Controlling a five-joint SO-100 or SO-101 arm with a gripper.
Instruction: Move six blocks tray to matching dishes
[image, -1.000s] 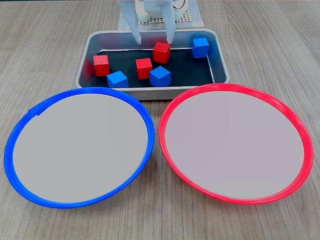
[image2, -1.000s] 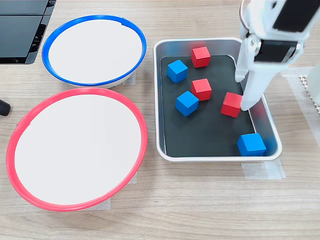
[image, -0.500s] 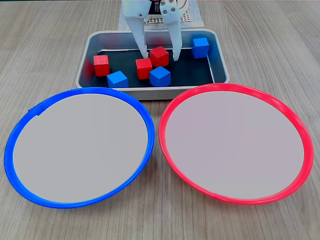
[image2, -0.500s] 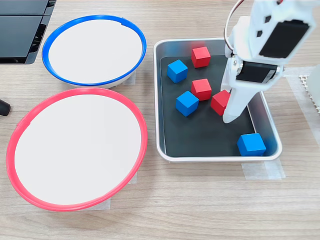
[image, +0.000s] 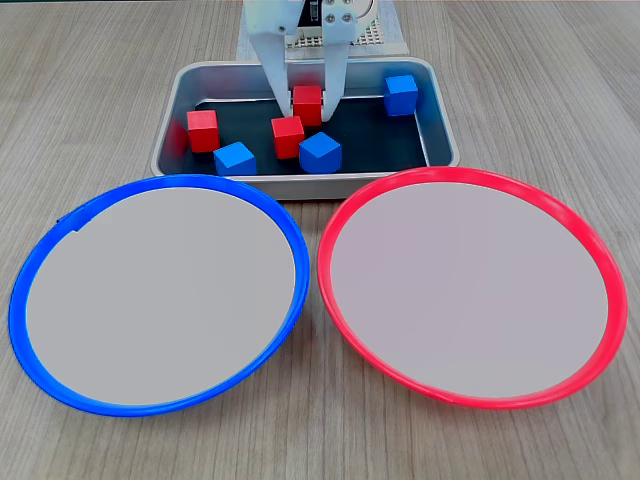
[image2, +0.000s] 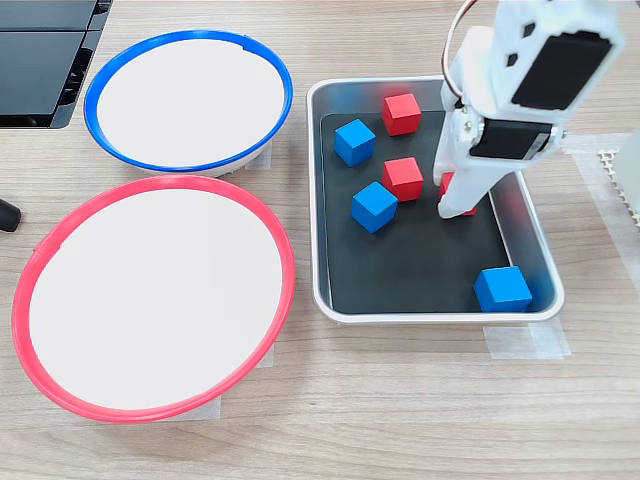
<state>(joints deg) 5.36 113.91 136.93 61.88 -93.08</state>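
Blocks, six, three red and three blue, all lying inside the tray; none has reached a dish, so the task appears to stand at its first pick

Held red block: sits between the two white fingers of the gripper, which has its fingers drawn in against the block's opposite sides, seemingly clamped on it; whether the block is lifted clear of the dark tray floor cannot be told. In the other fixed view the arm body hides most of it, a red edge showing at. The fingers point straight down, a stance that suits entry between close neighbours.

Second red block: just beside the held one, near a blue block; the closeness likely explains the narrow vertical approach.

Third red block and another blue block: at the left end of the tray in this view.

Last blue block: alone in the far right corner, near the wall, likely awkward to grasp there.

Red-rimmed dish and blue-rimmed dish: side by side on the desk in front of the tray, rims nearly touching, wide and shallow so a dropped block has an easy target
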